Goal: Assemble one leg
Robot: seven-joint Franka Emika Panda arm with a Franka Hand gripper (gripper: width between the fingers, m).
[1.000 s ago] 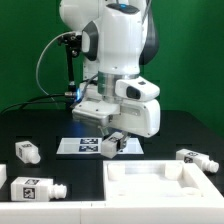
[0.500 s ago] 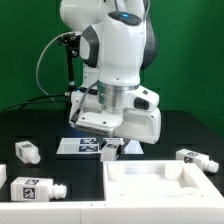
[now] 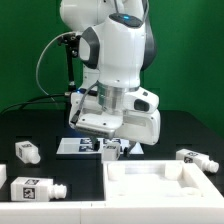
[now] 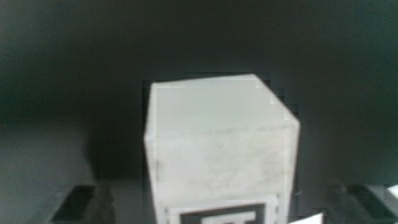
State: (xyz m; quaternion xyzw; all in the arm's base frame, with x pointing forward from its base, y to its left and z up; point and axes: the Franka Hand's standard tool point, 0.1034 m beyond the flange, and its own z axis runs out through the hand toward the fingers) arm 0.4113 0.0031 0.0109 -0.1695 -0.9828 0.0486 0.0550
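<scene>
My gripper (image 3: 110,147) is open around a leg (image 3: 109,152), a small white block with a black-and-white tag. The leg lies on its side, just behind the far edge of the large white slab (image 3: 165,186). In the wrist view the leg (image 4: 221,140) fills the middle, with a tag at its near end. The dark fingertips (image 4: 71,205) show to either side of it. The leg's peg is hidden. Three more legs lie on the table: two at the exterior view's left (image 3: 27,151) (image 3: 35,189) and one at the right (image 3: 192,158).
The marker board (image 3: 72,146) lies on the black table behind the leg. The slab with raised corners takes up the front right. A green wall and a black cable stand behind the arm.
The wrist has turned, bringing the leg from a tilt to lying flat. The gripper has shifted slightly to the exterior view's left and a little lower.
</scene>
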